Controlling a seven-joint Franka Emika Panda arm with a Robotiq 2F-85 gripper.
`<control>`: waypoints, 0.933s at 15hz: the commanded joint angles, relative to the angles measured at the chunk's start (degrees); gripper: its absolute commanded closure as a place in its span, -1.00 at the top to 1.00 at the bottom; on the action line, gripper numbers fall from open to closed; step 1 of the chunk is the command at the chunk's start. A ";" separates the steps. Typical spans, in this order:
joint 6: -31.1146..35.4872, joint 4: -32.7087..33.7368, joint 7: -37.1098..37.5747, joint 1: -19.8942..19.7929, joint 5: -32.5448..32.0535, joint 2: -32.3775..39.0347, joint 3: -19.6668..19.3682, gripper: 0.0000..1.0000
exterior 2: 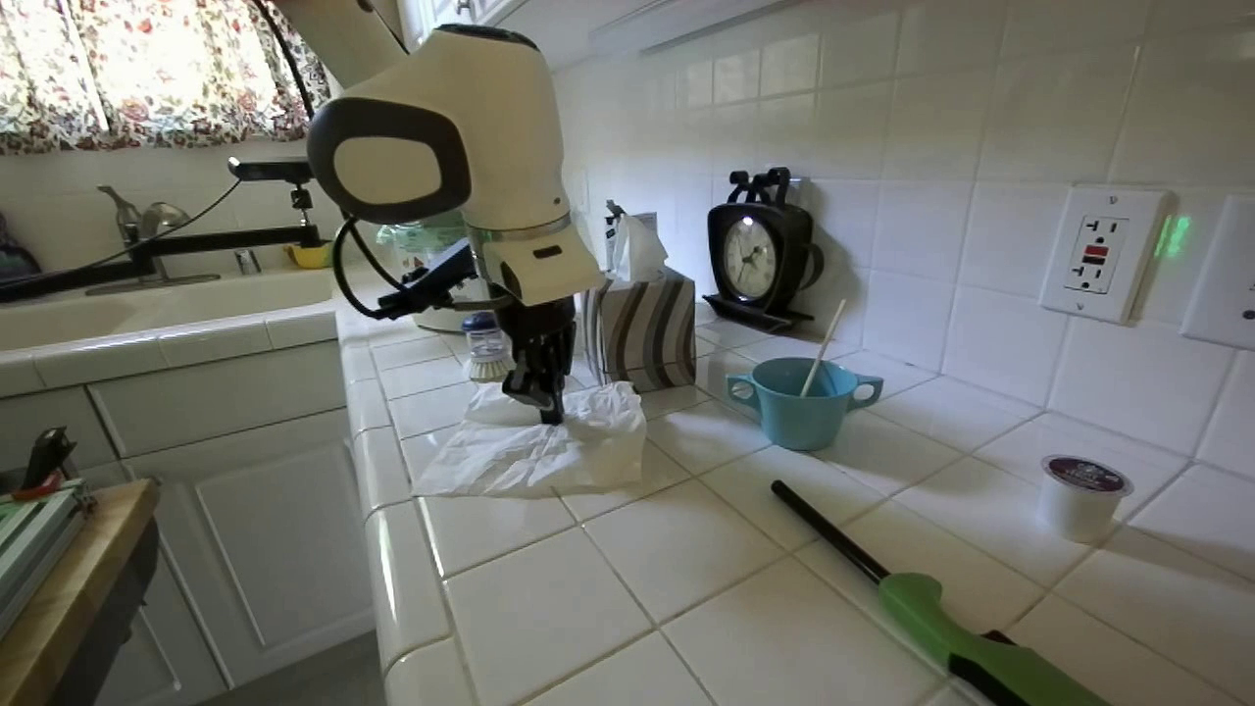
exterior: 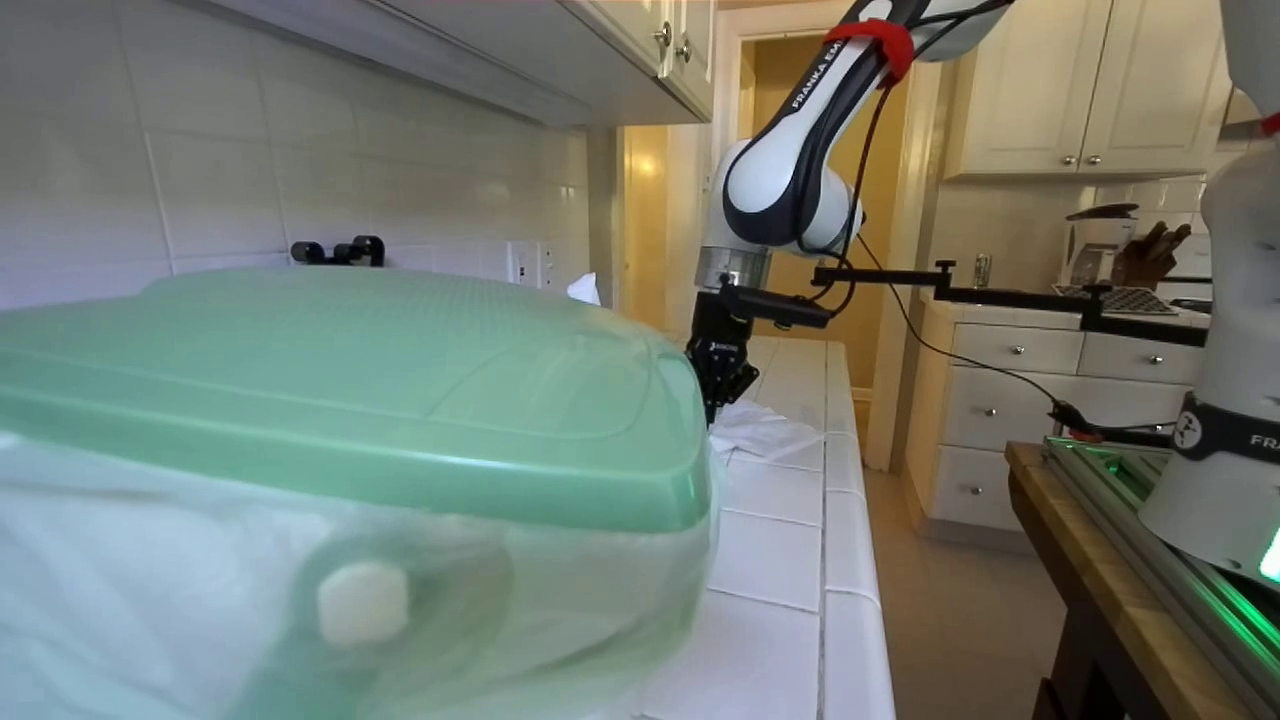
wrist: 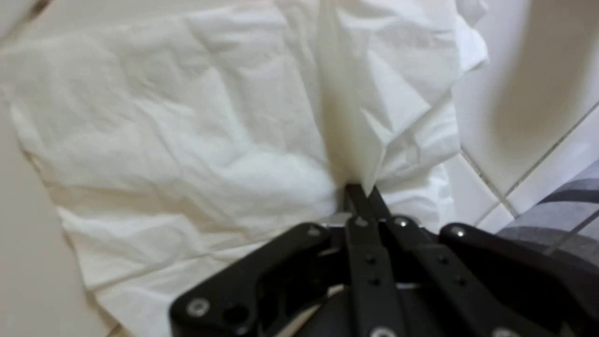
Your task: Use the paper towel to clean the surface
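Note:
A white crumpled paper towel [exterior 2: 490,456] lies spread on the white tiled counter [exterior 2: 647,579] near its front edge. It also shows in an exterior view [exterior: 768,432], partly hidden behind a green-lidded container. In the wrist view the towel [wrist: 187,140] fills much of the picture, with a fold rising to the fingertips. My gripper [wrist: 367,194] is shut on that fold. In both exterior views the gripper [exterior 2: 551,417] [exterior: 712,405] points down at the counter, with its tips at the towel.
A striped tissue box [exterior 2: 647,338] stands close behind the gripper, beside a dish brush [exterior 2: 485,348]. A black clock scale [exterior 2: 755,255], blue cup with stick [exterior 2: 799,412], white pod [exterior 2: 1083,500] and green lighter [exterior 2: 941,623] are on the counter. The green-lidded container [exterior: 400,400] is large.

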 commanded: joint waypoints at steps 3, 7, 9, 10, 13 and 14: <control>-3.36 -2.30 -2.11 -1.00 1.30 -1.08 -1.74 -1.00; -3.76 -1.02 -1.11 -1.21 -0.75 -0.83 -4.98 -1.00; -3.10 0.24 -0.65 -0.80 -2.22 -0.37 -6.20 -1.00; -3.20 1.02 -0.81 -0.89 -2.61 -0.10 -6.52 -1.00; -2.27 4.48 -0.57 -0.68 -4.94 1.21 -7.63 -1.00; -2.21 6.00 -0.63 -0.73 -5.49 1.57 -7.80 -1.00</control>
